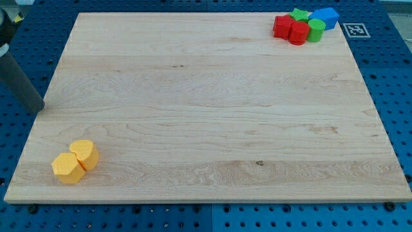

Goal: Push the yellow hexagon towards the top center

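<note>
Two yellow blocks touch each other near the view's bottom left corner of the wooden board (212,96). The lower left one looks like the yellow hexagon (67,169). The other yellow block (84,154) sits just up and to its right; I cannot make out its shape. My tip (38,109) rests at the board's left edge, well above the yellow blocks and a little to their left, not touching them. The dark rod slants up to the view's left edge.
A tight cluster sits at the view's top right corner: two red blocks (282,26) (298,33), two green blocks (299,14) (315,29) and a blue block (326,17). A black-and-white marker (355,29) lies on the blue pegboard beside it.
</note>
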